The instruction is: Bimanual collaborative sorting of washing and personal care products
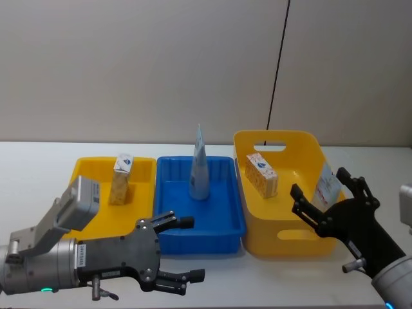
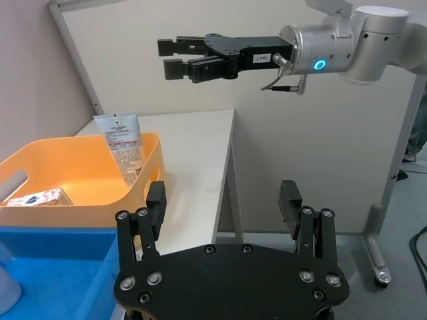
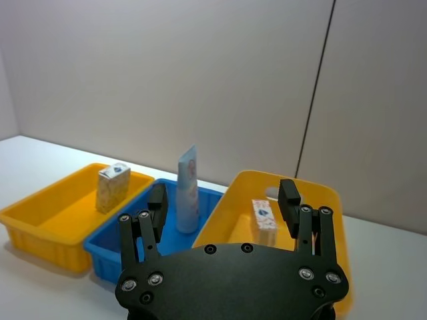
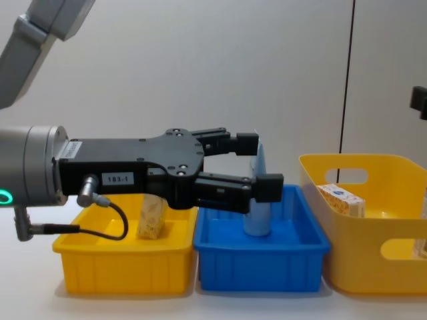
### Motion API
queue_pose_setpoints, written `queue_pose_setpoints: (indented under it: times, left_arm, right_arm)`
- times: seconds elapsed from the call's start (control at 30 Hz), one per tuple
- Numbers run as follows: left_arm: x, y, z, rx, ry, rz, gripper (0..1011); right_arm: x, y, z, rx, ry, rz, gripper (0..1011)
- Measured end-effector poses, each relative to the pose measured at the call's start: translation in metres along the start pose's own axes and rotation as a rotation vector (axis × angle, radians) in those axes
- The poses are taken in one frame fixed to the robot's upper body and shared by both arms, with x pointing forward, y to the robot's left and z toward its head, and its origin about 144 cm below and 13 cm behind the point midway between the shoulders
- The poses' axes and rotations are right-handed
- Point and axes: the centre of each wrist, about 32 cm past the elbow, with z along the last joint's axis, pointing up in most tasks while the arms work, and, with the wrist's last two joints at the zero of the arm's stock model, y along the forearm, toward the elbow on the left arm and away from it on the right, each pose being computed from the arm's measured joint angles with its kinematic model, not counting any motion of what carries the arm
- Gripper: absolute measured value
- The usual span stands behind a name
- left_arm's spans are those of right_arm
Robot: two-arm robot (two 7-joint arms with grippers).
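Where the white bench (image 1: 38,161) carries three bins in a row, the tall yellow bin (image 1: 283,241) with handle cut-outs stands at the robot's right and is the largest. It holds a rectangular pack (image 1: 261,174), white with an orange pattern and a blue logo, lying tilted, and a white tube (image 1: 327,185) with small print leaning against the right wall. The blue tray (image 1: 212,235) sits in the middle, touching its neighbours, with one slim pale blue-white pouch (image 1: 199,168) standing upright, tapering to a point. The low yellow tray (image 1: 90,168) on the left holds a second patterned pack (image 1: 120,179), standing on end near its back wall. The left pincer (image 1: 174,254) hovers before the blue tray, fingers apart and empty. The right pincer (image 1: 322,193) hangs by the front right of the tall bin, fingers apart, holding nothing
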Motion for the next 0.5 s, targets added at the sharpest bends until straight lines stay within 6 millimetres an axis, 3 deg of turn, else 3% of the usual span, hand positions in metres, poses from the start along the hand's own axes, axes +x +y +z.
queue_pose_setpoints:
  times: [0.5]
  left_arm:
    - [0.0,-0.0001,0.0,0.0,0.0,0.0,1002]
  right_arm:
    - [-0.0056,-0.0121,0.0023,-0.015,-0.048,-0.076,1002]
